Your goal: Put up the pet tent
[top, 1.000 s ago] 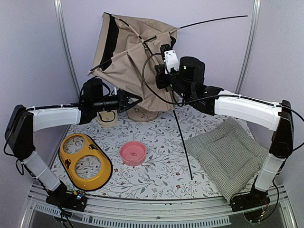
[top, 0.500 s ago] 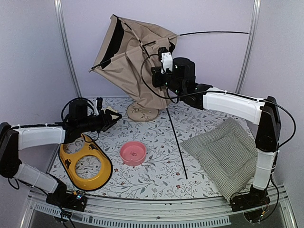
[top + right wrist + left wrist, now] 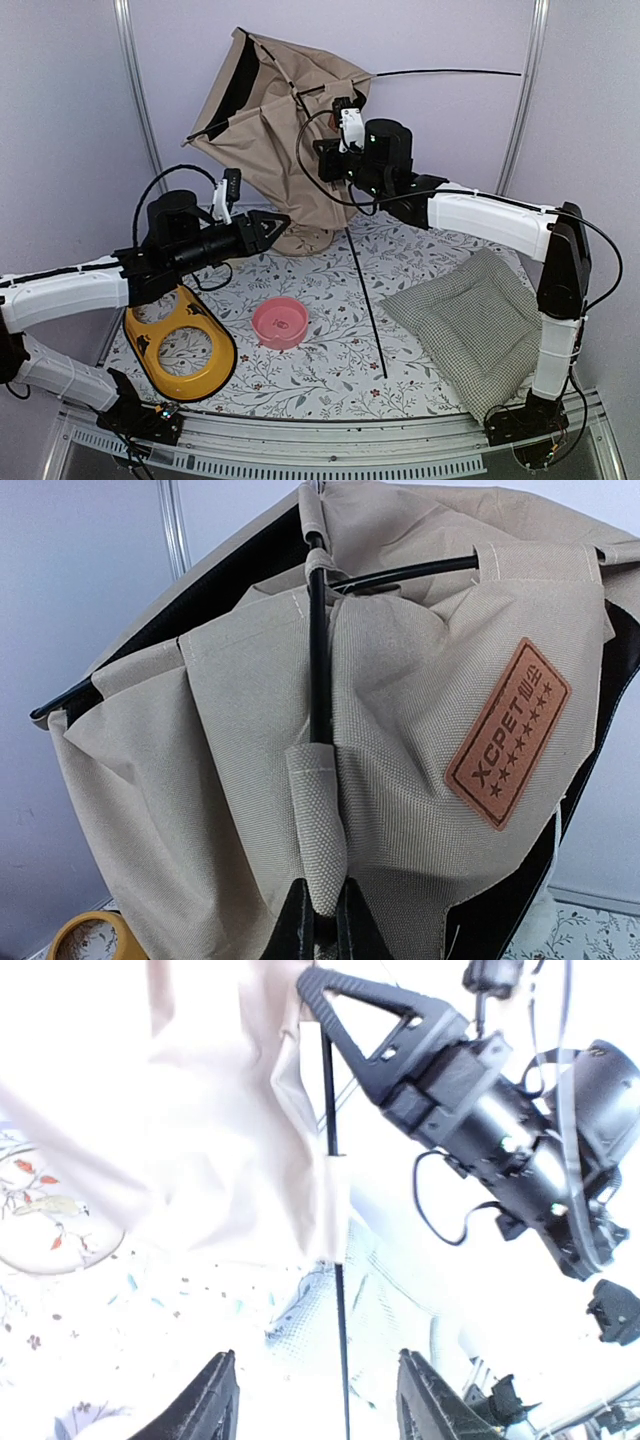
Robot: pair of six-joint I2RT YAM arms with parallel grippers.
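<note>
The pet tent (image 3: 265,110) is a crumpled beige fabric shell with a black lining, lifted above the back of the table. My right gripper (image 3: 338,150) is shut on one of its fabric pole sleeves (image 3: 318,830), where a black pole (image 3: 318,650) runs in; the orange-brown label (image 3: 507,732) sits beside it. One loose pole (image 3: 365,295) slants down to the table and another (image 3: 450,72) sticks out to the right. My left gripper (image 3: 277,221) is open just short of the tent's lower edge. In its washed-out wrist view the pole (image 3: 338,1300) stands beyond the gap between my left gripper's (image 3: 320,1405) fingers.
A yellow two-hole bowl stand (image 3: 180,338) lies at the front left, partly under my left arm. A pink bowl (image 3: 279,322) sits in the middle of the floral mat. A green-checked cushion (image 3: 478,325) lies at the right. A round beige pad (image 3: 300,240) lies below the tent.
My left gripper opened, drew back from the tent, then came forward toward its lower edge again. My right arm shifted the tent and its poles slightly left and down.
</note>
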